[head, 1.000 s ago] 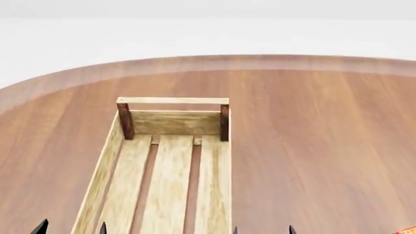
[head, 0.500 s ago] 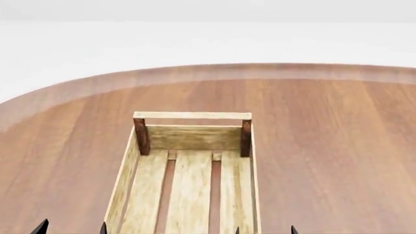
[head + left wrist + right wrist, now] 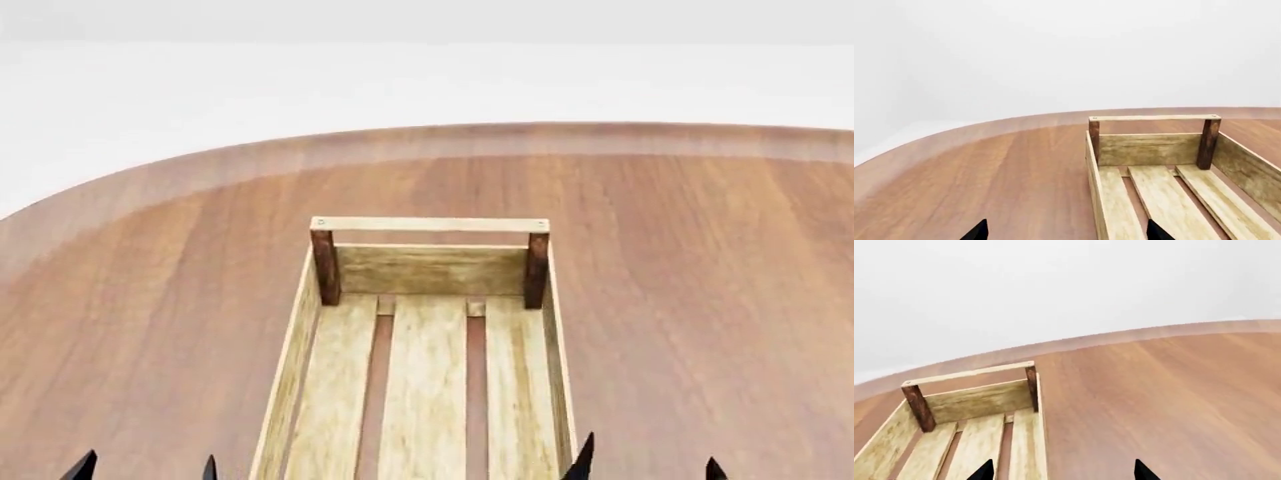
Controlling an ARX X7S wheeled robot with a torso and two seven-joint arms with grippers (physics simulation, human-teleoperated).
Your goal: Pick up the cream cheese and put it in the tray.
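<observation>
**Search step: cream cheese out of sight**

Both grippers, left (image 3: 147, 468) and right (image 3: 647, 468), spread, holding nothing. Slatted tray (image 3: 323, 355) between them, just ahead, nothing visible inside. Cream cheese in 0 of 3 views; next move likely calls for locating it

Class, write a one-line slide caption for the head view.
Empty slatted wooden tray on a round wooden table, open gripper tips at the bottom edge.

Pale rough-slatted wooden tray (image 3: 430, 385) on smooth, satin-finished wood table (image 3: 694, 280).
</observation>
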